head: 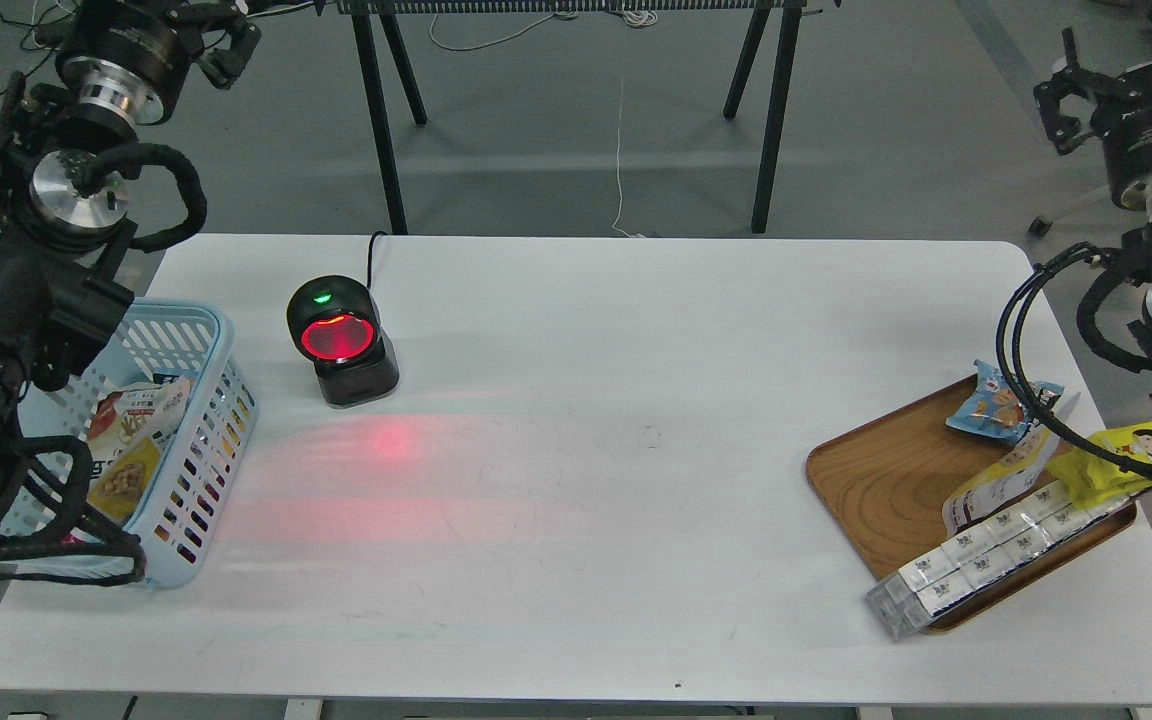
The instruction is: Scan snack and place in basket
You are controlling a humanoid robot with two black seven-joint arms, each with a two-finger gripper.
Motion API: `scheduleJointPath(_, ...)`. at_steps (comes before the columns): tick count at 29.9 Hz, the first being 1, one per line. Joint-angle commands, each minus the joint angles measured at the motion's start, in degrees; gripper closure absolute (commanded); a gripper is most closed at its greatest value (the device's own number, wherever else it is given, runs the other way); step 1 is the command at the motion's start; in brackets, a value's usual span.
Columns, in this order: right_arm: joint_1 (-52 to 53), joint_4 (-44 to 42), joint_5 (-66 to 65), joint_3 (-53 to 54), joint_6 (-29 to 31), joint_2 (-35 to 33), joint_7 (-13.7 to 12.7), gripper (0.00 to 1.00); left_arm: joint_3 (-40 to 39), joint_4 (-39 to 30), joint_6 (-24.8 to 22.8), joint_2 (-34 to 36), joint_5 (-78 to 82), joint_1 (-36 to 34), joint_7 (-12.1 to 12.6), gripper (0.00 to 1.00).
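Observation:
A yellow-and-white snack pouch (1001,482) leans on the brown wooden tray (886,480) at the right, between the blue cookie packet (996,405) and the yellow cartoon-face packet (1131,450). The light blue basket (206,400) stands at the table's left edge and holds several packets, among them a yellow one showing tan beans (121,480). My left arm covers the basket's left side; its gripper (221,35) is high at the far left, dark and small. My right gripper (1061,90) is high at the far right, away from the tray. Neither holds anything I can see.
A black scanner (341,340) with a glowing red window stands right of the basket and throws red light on the white table (586,450). A long row of white packs (986,555) lies on the tray's front edge. The right arm's cable (1021,385) hangs over the tray.

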Motion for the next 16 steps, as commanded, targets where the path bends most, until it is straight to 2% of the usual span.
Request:
scheduleJointPath(1, 0.09, -3.87, 0.09, 0.80, 0.64, 2.29, 0.00, 0.01, -0.20, -0.09, 0.00, -1.01, -1.07, 1.71, -1.01, 0.01)
scheduleJointPath(11, 0.26, -4.15, 0.09, 2.21, 0.64, 3.97, 0.87, 0.01, -0.38, -1.06, 0.00, -1.01, -1.42, 3.91, -1.01, 0.01)
scheduleJointPath(16, 0.70, -3.71, 0.01, 2.21, 0.64, 3.88, 2.28, 0.01, -0.29, -2.55, 0.00, -0.83, -2.56, 4.18, -1.18, 0.01)
